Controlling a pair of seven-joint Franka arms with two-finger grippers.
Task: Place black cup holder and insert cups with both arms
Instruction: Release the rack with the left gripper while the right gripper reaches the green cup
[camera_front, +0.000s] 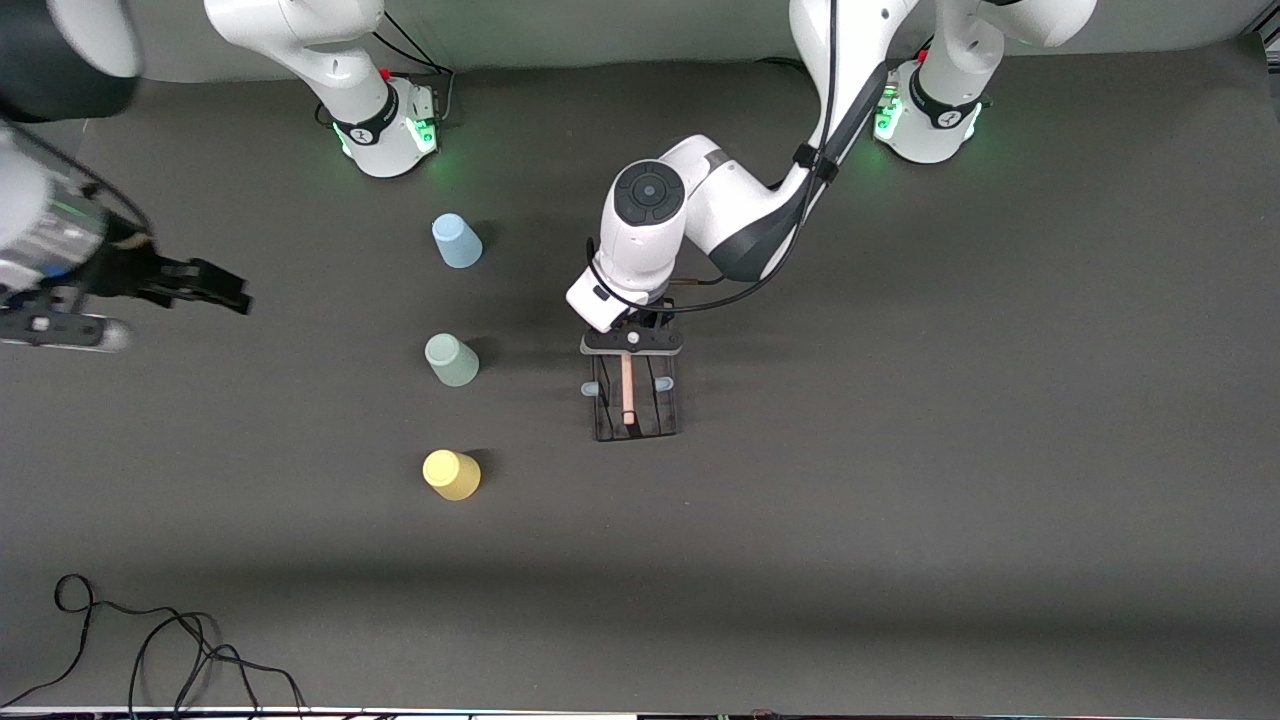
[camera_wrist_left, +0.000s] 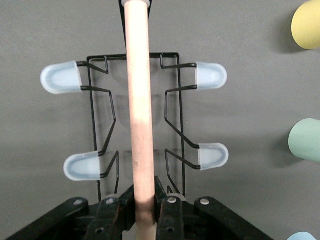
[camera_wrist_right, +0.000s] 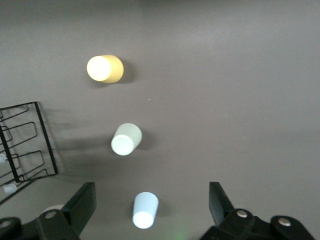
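The black cup holder (camera_front: 634, 405) is at the middle of the table, its wooden rod (camera_wrist_left: 139, 100) pointing toward the front camera. My left gripper (camera_front: 632, 345) is shut on the rod's end (camera_wrist_left: 145, 202). Pale blue caps (camera_wrist_left: 61, 78) tip the pegs. Whether the holder's base rests on the table I cannot tell. Three cups stand in a row toward the right arm's end: blue (camera_front: 457, 241) farthest from the camera, green (camera_front: 452, 360) in the middle, yellow (camera_front: 452, 474) nearest. My right gripper (camera_front: 236, 296) hangs open and empty high over that end; the blue cup (camera_wrist_right: 145, 210) shows between its fingers (camera_wrist_right: 80, 205).
The arms' green-lit bases (camera_front: 385, 130) (camera_front: 925, 115) stand at the table's edge farthest from the camera. A loose black cable (camera_front: 150, 650) lies near the front edge toward the right arm's end. Dark bare table surface surrounds the holder and cups.
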